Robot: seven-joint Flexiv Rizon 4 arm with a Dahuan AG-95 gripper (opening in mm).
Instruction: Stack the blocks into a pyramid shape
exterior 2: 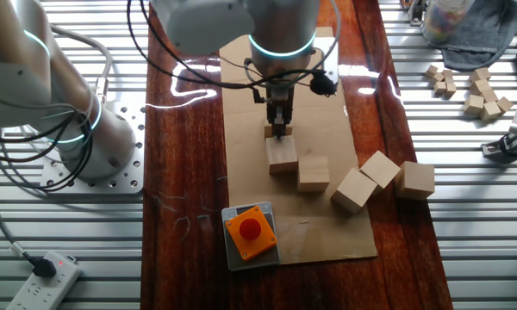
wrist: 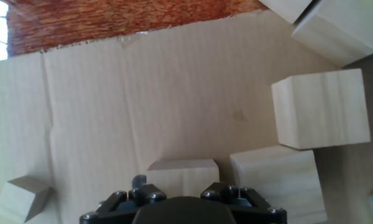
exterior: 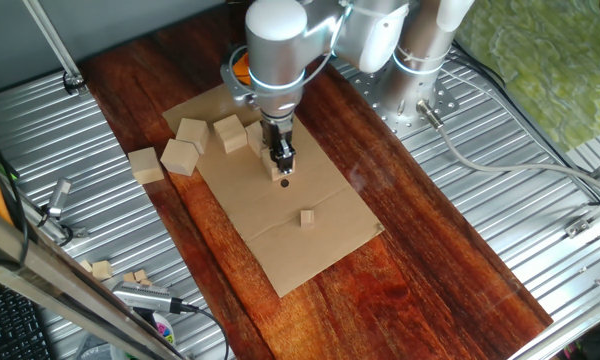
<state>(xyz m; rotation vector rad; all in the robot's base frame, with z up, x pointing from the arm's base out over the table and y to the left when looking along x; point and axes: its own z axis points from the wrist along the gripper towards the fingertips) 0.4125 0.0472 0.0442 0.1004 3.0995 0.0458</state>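
The gripper (exterior 2: 278, 131) hangs just above a pale wooden cube (exterior 2: 282, 155), which lies directly beneath it; another cube (exterior 2: 313, 171) touches it. Whether the gripper holds anything, I cannot tell.

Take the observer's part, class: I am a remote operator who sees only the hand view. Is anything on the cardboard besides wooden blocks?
Observer: Yes. An orange box with a button on top sits at one edge of the cardboard, out of your view.
Operator: Are all the big blocks on the sheet?
Observer: No. Two blocks rest on the bare wood beside the sheet.
Operator: Is there more wood farther out?
Observer: Yes. A cluster of little cubes lies on the ribbed metal table, away from the wooden board.
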